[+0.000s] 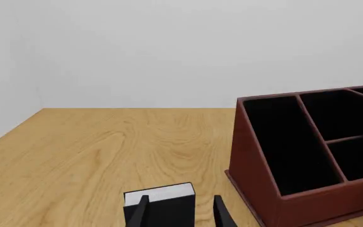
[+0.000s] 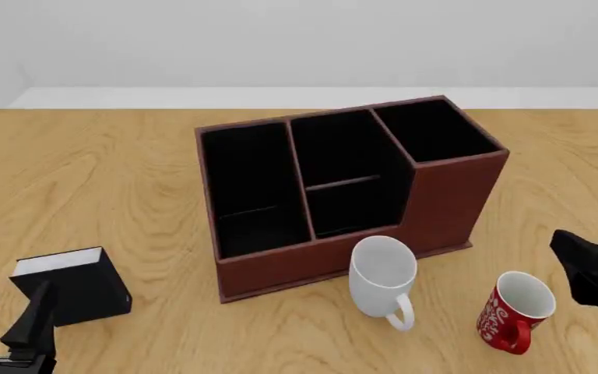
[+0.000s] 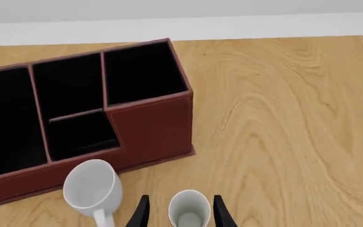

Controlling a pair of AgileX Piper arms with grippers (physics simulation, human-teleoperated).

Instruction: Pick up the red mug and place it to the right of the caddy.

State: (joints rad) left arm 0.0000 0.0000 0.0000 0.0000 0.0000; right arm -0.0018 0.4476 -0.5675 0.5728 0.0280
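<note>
The red mug (image 2: 514, 310) stands on the table (image 2: 102, 187), in front of the caddy's (image 2: 351, 195) right end, beside the white mug (image 2: 383, 279). Its white marks spell nothing I can read. My right gripper (image 3: 180, 213) is spread by it; my left gripper (image 1: 178, 213) is spread by the black box (image 2: 71, 284).

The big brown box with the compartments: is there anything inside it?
Nothing shows inside the caddy: its black-lined compartments look empty in the front view. The floor of the taller right-hand compartment is hidden by its own wall, so that part stays uncertain.
</note>
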